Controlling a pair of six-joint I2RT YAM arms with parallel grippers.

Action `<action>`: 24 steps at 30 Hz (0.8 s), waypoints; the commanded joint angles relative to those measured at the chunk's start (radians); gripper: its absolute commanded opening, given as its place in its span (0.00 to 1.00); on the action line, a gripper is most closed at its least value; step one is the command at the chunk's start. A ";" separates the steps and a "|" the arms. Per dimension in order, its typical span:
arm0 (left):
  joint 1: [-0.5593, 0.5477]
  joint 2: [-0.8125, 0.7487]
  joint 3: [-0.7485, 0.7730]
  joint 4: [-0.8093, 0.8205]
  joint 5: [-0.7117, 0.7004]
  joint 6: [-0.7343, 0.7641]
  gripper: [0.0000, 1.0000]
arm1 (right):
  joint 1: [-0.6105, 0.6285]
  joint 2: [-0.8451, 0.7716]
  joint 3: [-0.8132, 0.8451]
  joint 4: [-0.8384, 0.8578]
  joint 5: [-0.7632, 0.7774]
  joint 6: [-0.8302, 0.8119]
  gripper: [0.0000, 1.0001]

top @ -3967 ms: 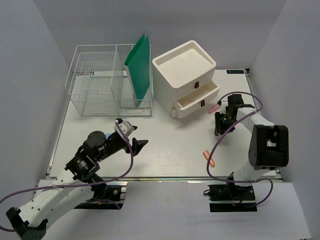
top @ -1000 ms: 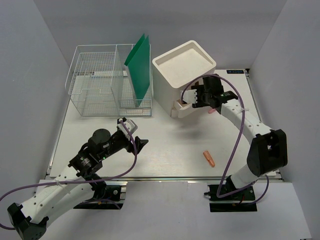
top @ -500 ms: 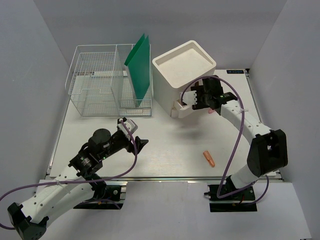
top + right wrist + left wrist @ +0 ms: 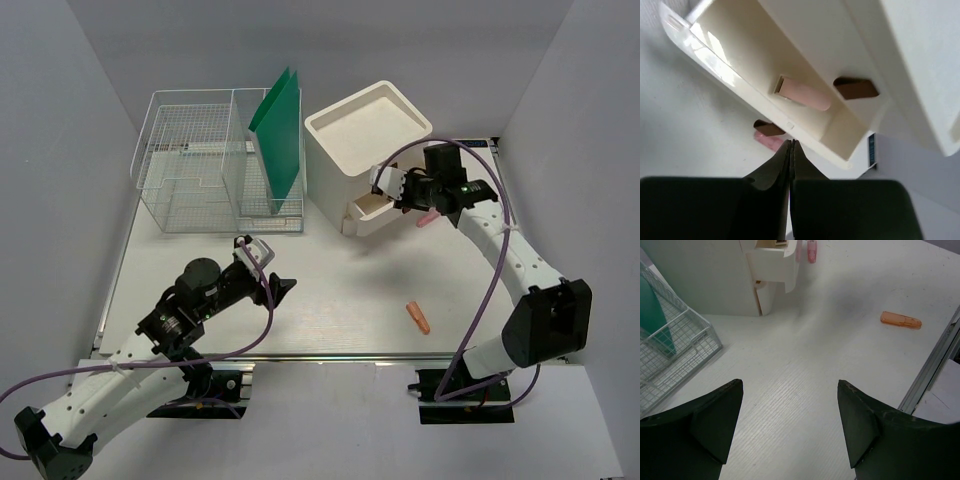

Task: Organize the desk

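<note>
- The right gripper [image 4: 791, 146] has its fingers pressed together with nothing between them. It hangs just outside the front rim of the open drawer [image 4: 710, 52], toward the far right corner of the bench.
- In that drawer lies a pink piece [image 4: 802, 95]. A second pink piece [image 4: 427, 220] lies on the top just beside the drawer box [image 4: 365, 125].
- The left gripper [image 4: 789, 390] is spread wide and holds nothing, hovering over bare surface near the front edge, left of centre.
- The desk [image 4: 340, 290] is the white top under everything, running from the metal rail at the near edge to the back wall. It looks stiff, fixed and smooth, so it is not itself a thing to grip.
- An orange piece [image 4: 419, 317] lies alone near the front edge, towards the right. It is probably light and hard and may skid on the slick top, so pinch it across its narrow width, at mid-length.
- The wire basket [image 4: 190, 175] with its green folder [image 4: 278, 130] stands at the far left corner.
</note>
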 commanded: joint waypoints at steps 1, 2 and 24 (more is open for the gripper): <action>0.004 -0.016 0.018 0.000 -0.004 0.005 0.86 | -0.043 0.022 -0.018 -0.029 -0.012 0.116 0.00; 0.004 -0.019 0.018 0.001 -0.001 0.004 0.86 | -0.065 0.022 -0.031 -0.017 -0.012 0.126 0.00; 0.004 -0.016 0.018 0.003 0.002 0.010 0.85 | -0.128 0.222 -0.061 0.361 -0.044 0.355 0.00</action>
